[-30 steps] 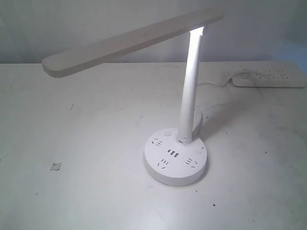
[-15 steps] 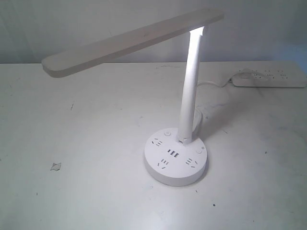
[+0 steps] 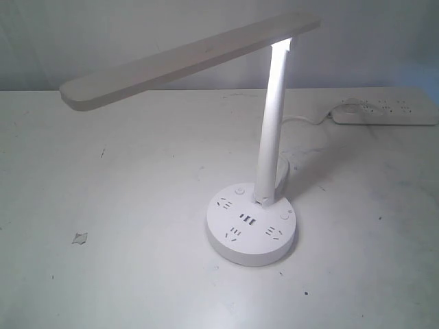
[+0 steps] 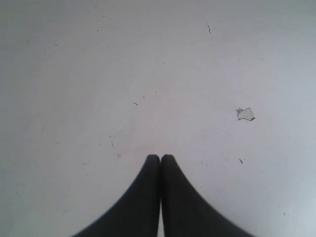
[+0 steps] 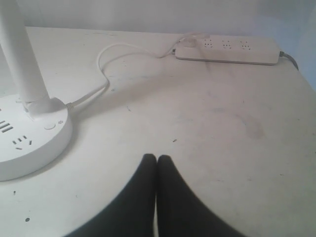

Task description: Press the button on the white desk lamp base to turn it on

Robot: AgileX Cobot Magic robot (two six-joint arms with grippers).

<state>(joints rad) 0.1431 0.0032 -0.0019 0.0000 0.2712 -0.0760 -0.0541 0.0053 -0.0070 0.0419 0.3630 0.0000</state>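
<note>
lamp base (image 3: 251,225) sits right of centre on the near part of the table (image 3: 137,171). the pole (image 3: 273,123) rises from its far edge and the bar head (image 3: 185,62) reaches out left overhead. two small buttons on the disc: one (image 3: 239,191) on the far left of the rim, one (image 3: 287,216) on the right. which one is the switch is too small to tell.

right gripper (image 5: 157,159): fingers pressed together, nothing between them, held well above bare table near the base, not touching it. closed tips likely serve as one blunt poker for a button. the right-hand button (image 5: 49,126) is in its view.

left gripper (image 4: 160,159): also pressed together and empty, over bare table by a small scrap (image 4: 245,114), well apart from the base. probably idle.

neither arm shows in the exterior view.

around: cord (image 5: 106,69) loops off the far side to a power strip (image 3: 384,113) at the far right, clear of the approach. pole crowds the far buttons and the head overhangs the left, so coming in from the right looks easier.
</note>
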